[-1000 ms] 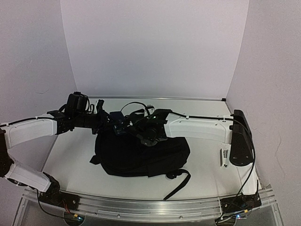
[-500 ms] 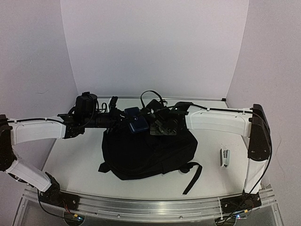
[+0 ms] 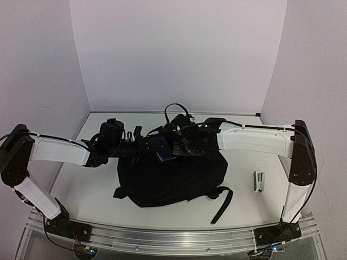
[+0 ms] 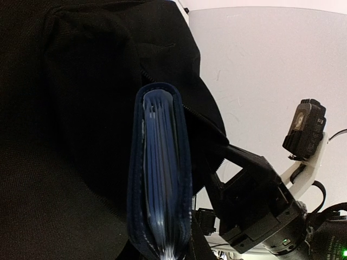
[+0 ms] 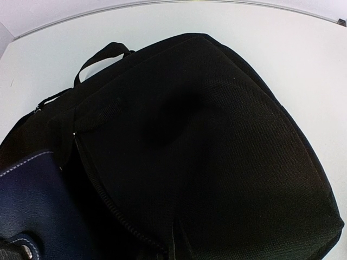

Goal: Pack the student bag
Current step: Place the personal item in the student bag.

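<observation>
Fingers of the left gripper [image 3: 152, 146] are pinched on the dark-blue wallet [image 4: 160, 179]. The wallet is seen edge-on in the left wrist view, sticking out from between them. The finger pads themselves are barely seen.

Fingers of the right gripper [image 3: 180, 140] are hard to make out against black fabric at the bag's raised top edge. They are closed.

The wallet is held over the upper part of the student bag [image 3: 173, 179], right beside the zipper [image 5: 108, 208]. Whether it is past the opening cannot be told.

The bag is laid mid-table, with its top toward the back wall and lifted off the surface. The carry handle [image 3: 176, 111] is stood up in a loop behind the right gripper.

Both grippers are crowded together over the bag's top, the right one just beside the wallet's right side. Little gap is left between them.

Open surface of the table [image 3: 81, 179] is seen left of the bag, behind it, and on the right. One shoulder strap [image 3: 222, 203] is trailed out toward the near rail [image 3: 173, 238].

A small grey stapler [image 3: 260, 181] is lain well apart to the right of the bag, near the right arm's upright link.
</observation>
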Motion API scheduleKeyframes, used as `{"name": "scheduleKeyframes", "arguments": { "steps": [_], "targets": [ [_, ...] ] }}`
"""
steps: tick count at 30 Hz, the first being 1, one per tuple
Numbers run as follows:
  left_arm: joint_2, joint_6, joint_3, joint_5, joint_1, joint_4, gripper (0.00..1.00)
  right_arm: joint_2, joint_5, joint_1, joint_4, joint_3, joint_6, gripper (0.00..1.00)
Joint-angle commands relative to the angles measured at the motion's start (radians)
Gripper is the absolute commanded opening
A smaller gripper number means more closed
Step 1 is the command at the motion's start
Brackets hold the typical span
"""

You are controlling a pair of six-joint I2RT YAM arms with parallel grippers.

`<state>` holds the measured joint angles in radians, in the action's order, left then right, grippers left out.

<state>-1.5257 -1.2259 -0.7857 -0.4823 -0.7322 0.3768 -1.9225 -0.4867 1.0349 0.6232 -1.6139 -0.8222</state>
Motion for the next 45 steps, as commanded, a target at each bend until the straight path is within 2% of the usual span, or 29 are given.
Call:
{"name": "scheduleKeyframes", "arguments": {
  "steps": [1, 10, 19, 28, 36, 45],
  "targets": [
    [-0.010, -0.055, 0.048, 0.045, -0.006, 0.038, 0.00, 0.066, -0.006, -0.006, -0.073, -0.005, -0.020, 0.00],
    [-0.165, -0.128, 0.000, -0.025, -0.022, 0.171, 0.00, 0.074, 0.012, -0.007, -0.113, 0.002, -0.017, 0.00],
    [-0.277, -0.176, -0.083, -0.046, -0.095, 0.231, 0.00, 0.034, -0.010, -0.014, -0.124, -0.025, -0.023, 0.00],
    [-0.248, -0.243, -0.022, 0.022, -0.137, 0.287, 0.00, 0.031, -0.040, -0.042, -0.151, -0.017, -0.039, 0.00],
    [-0.317, -0.296, -0.050, -0.042, -0.141, 0.391, 0.00, 0.028, -0.013, -0.050, -0.209, -0.010, -0.019, 0.00],
    [-0.355, -0.170, -0.131, 0.073, -0.139, 0.356, 0.00, 0.053, 0.095, -0.049, -0.260, 0.042, 0.002, 0.00]
  ]
}}
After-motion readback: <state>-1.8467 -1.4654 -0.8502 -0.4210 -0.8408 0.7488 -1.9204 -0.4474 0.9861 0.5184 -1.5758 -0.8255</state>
